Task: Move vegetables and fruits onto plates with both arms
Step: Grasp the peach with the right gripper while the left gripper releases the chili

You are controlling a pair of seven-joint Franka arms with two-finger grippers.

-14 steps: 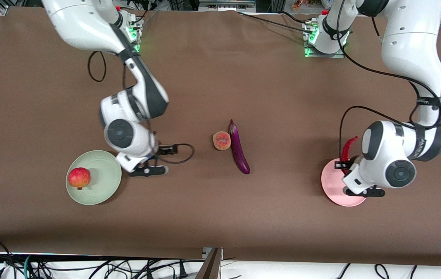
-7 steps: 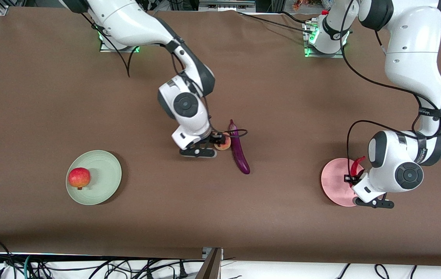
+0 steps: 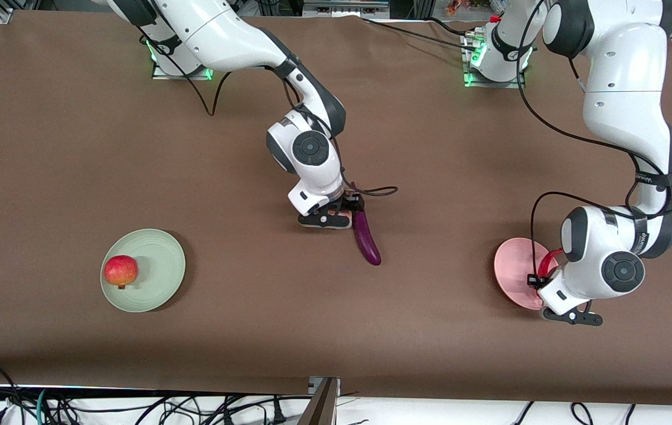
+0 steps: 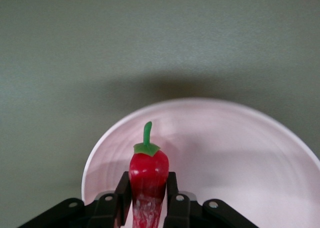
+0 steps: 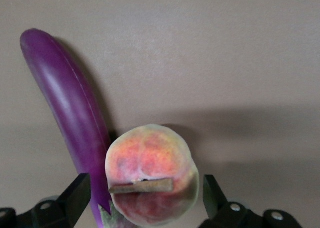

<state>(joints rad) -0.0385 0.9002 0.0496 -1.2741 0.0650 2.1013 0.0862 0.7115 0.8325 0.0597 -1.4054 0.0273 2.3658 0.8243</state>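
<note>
Holding the red chili pepper [image 4: 148, 174] pinched between the fingers of my left gripper [image 4: 148, 200], I have it hanging just over the pink plate [image 3: 510, 277] at the left arm's end of the table, so this piece is nearly delivered but not yet let go. My right gripper [image 5: 145, 200] is down at the middle of the table with its fingers spread wide on either side of the peach [image 5: 151, 174], which sits on the table touching the purple eggplant [image 3: 365, 238]; the fingers have not closed on it. As I judge progress, one of four items is home: the pomegranate [image 3: 120, 271] rests on the green plate [image 3: 162, 260] toward the right arm's end. What remains is releasing the chili, closing on the peach and carrying it to a plate, then fetching the eggplant, which lies untouched beside the peach.
</note>
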